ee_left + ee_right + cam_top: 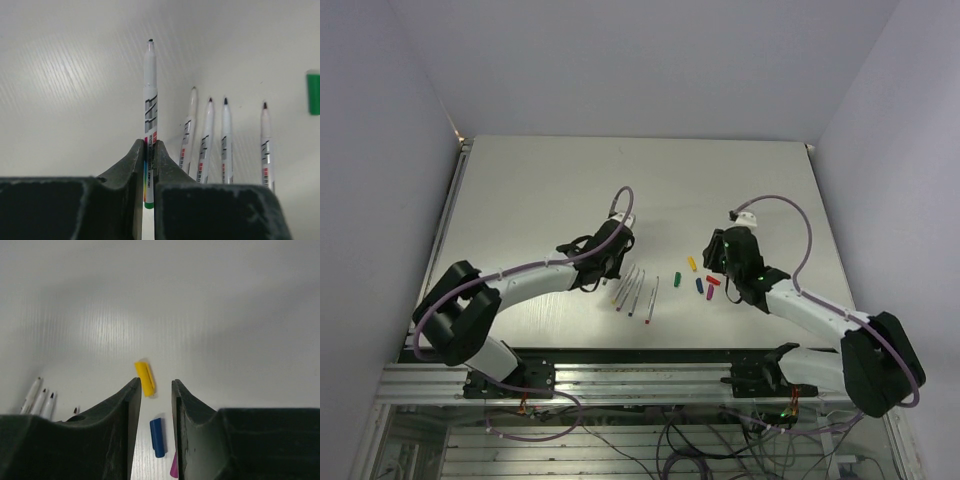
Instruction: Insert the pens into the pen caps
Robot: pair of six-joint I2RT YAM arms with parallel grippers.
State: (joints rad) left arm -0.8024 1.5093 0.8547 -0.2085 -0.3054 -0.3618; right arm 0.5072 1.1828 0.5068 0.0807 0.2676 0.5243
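Observation:
My left gripper (pixel 149 147) is shut on one grey-white pen (pixel 150 95) with a green end, gripping near its back end, the tip pointing away above the table. The other pens (pixel 206 142) lie side by side to its right; they also show in the top view (pixel 635 290). The green cap (pixel 313 94) lies further right. My right gripper (pixel 152 385) is open and empty, hovering over the caps: the yellow cap (pixel 145 378) just beyond its fingertips, the blue cap (pixel 157 436) between the jaws, the purple cap (pixel 174 467) partly hidden. In the top view the caps cluster (pixel 699 282) beside the right gripper (pixel 725 258).
The grey table (pixel 540 190) stretches back to white walls on the left, right and far sides. A metal frame rail (pixel 640 380) runs along the near edge by the arm bases.

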